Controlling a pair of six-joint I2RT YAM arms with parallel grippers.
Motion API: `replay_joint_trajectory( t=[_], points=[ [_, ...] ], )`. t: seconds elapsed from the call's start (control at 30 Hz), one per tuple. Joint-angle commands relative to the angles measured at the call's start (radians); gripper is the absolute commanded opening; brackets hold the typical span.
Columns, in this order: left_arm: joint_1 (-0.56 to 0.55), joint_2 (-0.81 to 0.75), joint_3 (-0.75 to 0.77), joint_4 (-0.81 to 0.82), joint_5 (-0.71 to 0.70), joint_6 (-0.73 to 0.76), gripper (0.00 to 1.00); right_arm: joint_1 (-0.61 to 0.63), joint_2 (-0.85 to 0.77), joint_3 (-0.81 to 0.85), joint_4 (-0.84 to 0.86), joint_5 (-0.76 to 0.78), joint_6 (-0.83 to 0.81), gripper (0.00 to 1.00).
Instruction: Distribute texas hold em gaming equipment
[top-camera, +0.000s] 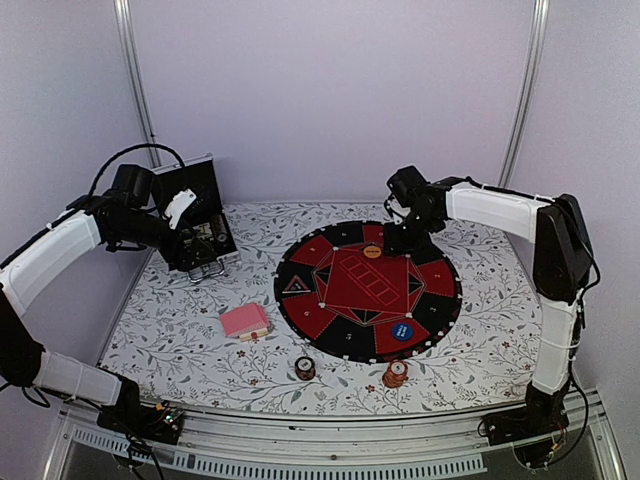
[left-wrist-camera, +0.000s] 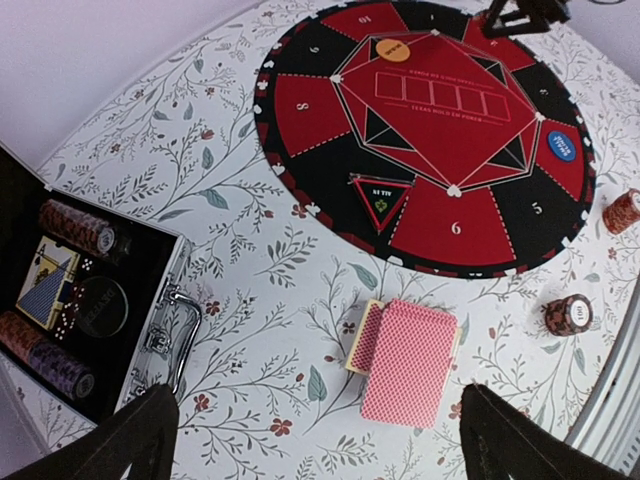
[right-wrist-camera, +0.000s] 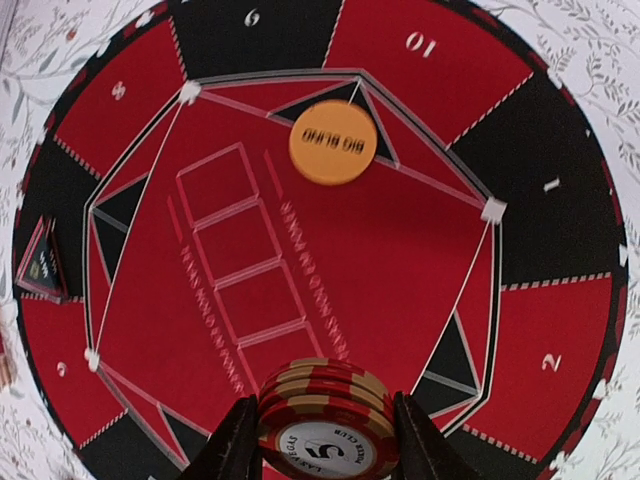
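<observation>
While pale walls (top-camera: 330, 100) enclose it, floral tabletop (top-camera: 170, 320), round red-black mat (top-camera: 440, 290), poker chips (top-camera: 395, 374).

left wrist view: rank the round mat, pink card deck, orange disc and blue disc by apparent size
1. round mat
2. pink card deck, nearer the camera
3. orange disc and blue disc, about alike, not ranked

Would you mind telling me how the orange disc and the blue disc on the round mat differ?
The orange disc lies at the far side of the mat, overlapping an inner black triangle; the blue disc sits on an outer red segment at its near side. The orange disc reads BIG BLIND; the blue disc's print is too small to read. Both are round and lie flat.
</observation>
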Motion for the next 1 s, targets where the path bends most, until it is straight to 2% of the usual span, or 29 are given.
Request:
replay_joint_trajectory(
  t=[0.0, 0.2, 0.57, 0.97],
  points=[
    [-0.011, -0.007, 0.011, -0.005, 0.015, -0.004, 1.0, -0.05, 0.128, 0.129, 0.057, 0.028, -0.03, 0.21],
    [-0.011, 0.002, 0.004, 0.009, 0.022, -0.004, 1.0, -0.092, 0.269, 0.25, 0.068, 0.043, -0.048, 0.21],
    [-0.01, 0.019, 0.009, 0.011, 0.034, -0.003, 1.0, -0.124, 0.429, 0.356, 0.094, 0.083, -0.047, 0.21],
    [-0.011, 0.023, 0.013, 0.011, 0.031, 0.003, 1.0, -0.154, 0.483, 0.401, 0.093, 0.079, -0.045, 0.23]
  ],
)
